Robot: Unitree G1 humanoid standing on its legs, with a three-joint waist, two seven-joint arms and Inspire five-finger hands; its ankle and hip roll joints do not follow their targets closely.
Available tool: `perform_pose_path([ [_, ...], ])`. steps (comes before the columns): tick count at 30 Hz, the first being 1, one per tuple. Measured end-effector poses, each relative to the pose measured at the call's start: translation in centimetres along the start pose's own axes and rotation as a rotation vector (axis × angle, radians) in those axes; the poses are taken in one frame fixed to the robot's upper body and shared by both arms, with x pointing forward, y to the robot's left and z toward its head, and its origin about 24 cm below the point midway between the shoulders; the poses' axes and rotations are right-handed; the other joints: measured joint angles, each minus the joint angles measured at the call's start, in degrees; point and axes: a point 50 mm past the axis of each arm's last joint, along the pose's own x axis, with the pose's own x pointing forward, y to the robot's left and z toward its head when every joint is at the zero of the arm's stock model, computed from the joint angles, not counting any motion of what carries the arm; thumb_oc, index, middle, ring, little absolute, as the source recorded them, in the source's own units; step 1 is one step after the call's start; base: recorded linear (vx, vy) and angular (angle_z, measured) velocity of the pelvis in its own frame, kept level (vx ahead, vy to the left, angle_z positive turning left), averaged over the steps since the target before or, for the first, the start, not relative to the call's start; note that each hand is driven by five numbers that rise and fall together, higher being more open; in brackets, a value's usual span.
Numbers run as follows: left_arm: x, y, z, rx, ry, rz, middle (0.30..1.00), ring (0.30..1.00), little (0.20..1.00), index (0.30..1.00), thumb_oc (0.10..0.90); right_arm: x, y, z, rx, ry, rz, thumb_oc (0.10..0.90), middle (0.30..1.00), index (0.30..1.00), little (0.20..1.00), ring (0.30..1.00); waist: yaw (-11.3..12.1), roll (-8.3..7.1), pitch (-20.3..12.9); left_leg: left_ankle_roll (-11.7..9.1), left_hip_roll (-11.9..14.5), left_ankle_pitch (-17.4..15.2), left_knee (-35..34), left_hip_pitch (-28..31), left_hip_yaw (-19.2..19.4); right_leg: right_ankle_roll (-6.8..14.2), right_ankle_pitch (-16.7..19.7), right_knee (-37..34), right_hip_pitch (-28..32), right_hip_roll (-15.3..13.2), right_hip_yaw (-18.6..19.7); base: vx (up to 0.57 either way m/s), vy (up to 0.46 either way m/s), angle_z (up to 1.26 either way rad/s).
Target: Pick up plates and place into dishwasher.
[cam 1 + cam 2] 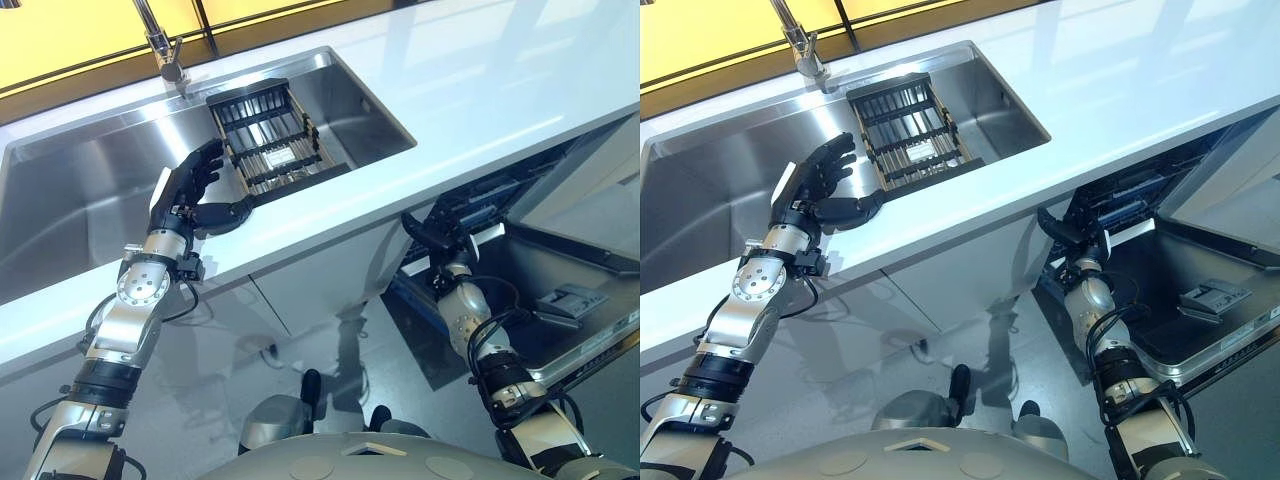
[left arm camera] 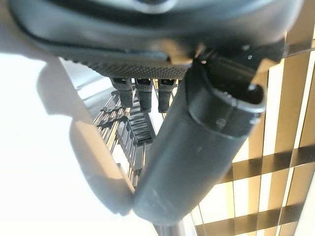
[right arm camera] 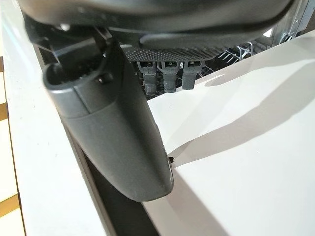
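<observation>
A white surface (image 1: 480, 90) runs from the near left to the far right, glossy and bright with reflected light. Set into it is a wide steel sink (image 1: 90, 200), and a chrome tap (image 1: 165, 50) stands at its far rim. A dark slatted rack (image 1: 270, 135) sits across the sink's right part. Beyond the surface, at the far edge, runs a yellow wall (image 1: 90, 35) crossed by dark bands. Below the surface, pale cabinet fronts (image 1: 320, 275) face the near side. The floor (image 1: 250, 370) under them is smooth and grey, shiny enough to mirror the cabinets above.
</observation>
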Motion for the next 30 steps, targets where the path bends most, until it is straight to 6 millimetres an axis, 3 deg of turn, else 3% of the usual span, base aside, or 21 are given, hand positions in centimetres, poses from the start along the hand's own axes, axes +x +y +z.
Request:
perform_pose_path([
  [8, 0.0, -0.1, 0.0, -0.003, -0.007, -0.003, 0.900, 0.900, 0.900, 0.900, 0.800, -0.5, -0.1, 0.0, -0.026, -0.016, -0.005, 0.800, 0.900, 0.900, 0.900, 0.900, -0.1, 0.06, 0.2, 0.0, 0.0, 0.0, 0.0, 0.0, 0.1, 0.0, 0.0, 0.0, 0.0, 0.0, 0.0, -0.01, 0.000, 0.00],
  [17, -1.7, 0.7, 0.0, -0.012, -0.025, 0.059, 0.900, 0.900, 0.900, 0.900, 0.800, -4.0, -1.0, -0.3, -0.059, -0.079, 0.048, 0.800, 0.900, 0.900, 0.900, 0.900, -1.3, 0.08, 1.3, 0.3, 0.0, -0.4, 0.0, 0.7, 2.5, 0.2, -0.1, 0.2, -0.3, -0.3, 2.6, -0.07, 0.004, -0.10],
  [20, -2.7, 1.7, -0.2, -0.011, -0.026, 0.099, 0.900, 0.900, 0.900, 0.900, 0.800, -5.0, -3.2, -0.5, -0.171, -0.105, -0.027, 0.800, 0.900, 0.900, 0.900, 0.900, -2.7, -0.63, 1.7, 0.3, 0.1, -0.8, 0.0, 1.1, 3.6, 0.2, -0.1, 0.3, -0.5, -0.3, 3.9, -0.09, -0.048, -0.17],
  [22, -3.5, 2.5, -0.3, -0.005, -0.020, 0.130, 0.900, 0.900, 0.900, 0.900, 0.800, -6.0, -5.8, 0.1, -0.192, -0.136, -0.114, 0.800, 0.900, 0.900, 0.900, 0.900, -3.6, -1.01, 2.0, 0.4, 0.3, -1.1, 0.0, 1.6, 4.7, 0.3, -0.2, 0.6, -0.5, -0.3, 4.9, -0.10, -0.073, -0.29],
  [26, -5.0, 4.5, -0.5, 0.017, -0.010, 0.201, 0.900, 0.900, 0.900, 0.900, 0.800, -7.9, -11.5, 3.0, -0.109, -0.296, -0.393, 0.800, 0.900, 0.900, 0.900, 0.900, -5.5, -1.74, 2.4, 0.3, 0.9, -1.5, -0.2, 1.8, 7.1, 0.7, -0.4, 1.5, -2.1, -0.2, 7.5, -0.09, -0.064, -0.33],
  [30, -5.2, 5.8, -0.9, 0.045, 0.019, 0.234, 0.900, 0.900, 0.900, 0.900, 0.800, -8.7, -13.9, 4.8, -0.086, -0.391, -0.553, 0.800, 0.900, 0.900, 0.900, 0.900, -7.5, -2.03, 2.3, 0.3, 1.2, -1.5, -0.3, 1.9, 8.2, 0.7, -0.4, 2.3, -3.1, -0.2, 8.5, -0.08, -0.060, -0.17],
])
